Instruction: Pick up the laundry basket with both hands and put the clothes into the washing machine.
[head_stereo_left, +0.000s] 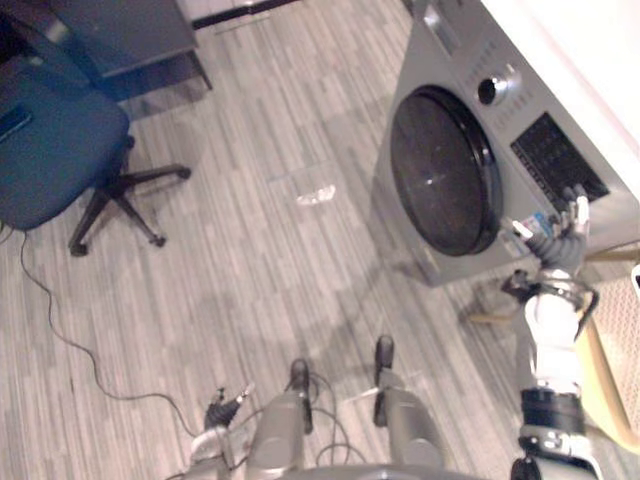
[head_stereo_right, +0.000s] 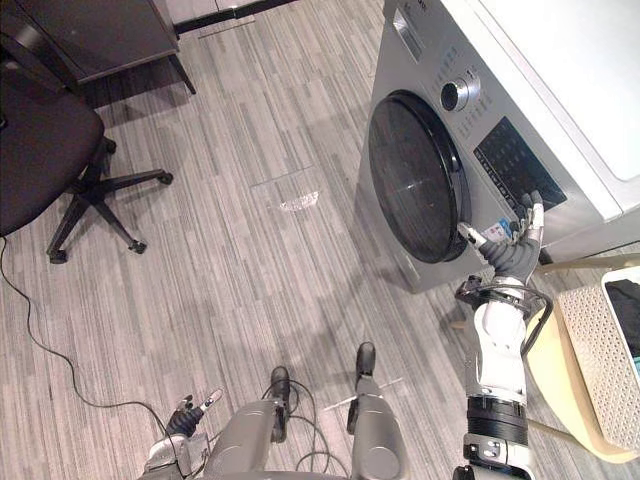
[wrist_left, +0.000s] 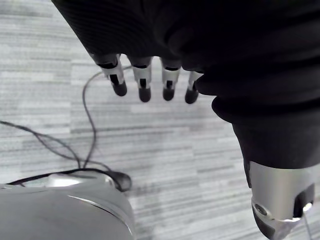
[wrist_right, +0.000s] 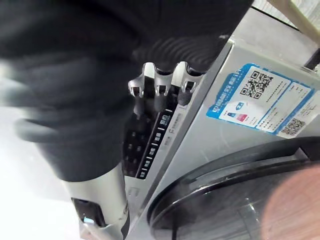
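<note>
a: where is the laundry basket (head_stereo_right: 595, 350)?
b: beside the washing machine (head_stereo_right: 420, 60), just past its front corner on the side away from the office chair (head_stereo_right: 40, 150). it sits on a pale wooden stand (head_stereo_right: 545, 375) with dark clothes (head_stereo_right: 626, 300) inside. neither hand touches it.
a: how would it handle?
b: i judge it light and fairly stiff, a white perforated shell that may flex a little. the clothes are soft and could slide if it tips. best taken by the rim on two opposite sides, one hand each, and kept level.
a: and the hands?
b: the right hand (head_stereo_right: 512, 255) is raised at the machine's front, next to the round door (head_stereo_right: 412, 180), fingers straight and slightly spread, holding nothing. the left hand (head_stereo_right: 186, 418) hangs low, well apart from the machine, fingers loose and empty.
a: what does one view add to another?
b: the right eye view shows the basket's inside and the clothes; the left eye view gives a strip of its wall. the right wrist view puts the fingers close before the control panel (wrist_right: 150, 145), near a blue sticker (wrist_right: 260, 100), but whether they touch i cannot tell. the left wrist view has the left fingers over bare floor (wrist_left: 200, 165).
a: the door?
b: closed; it likely needs opening before clothes go in.
</note>
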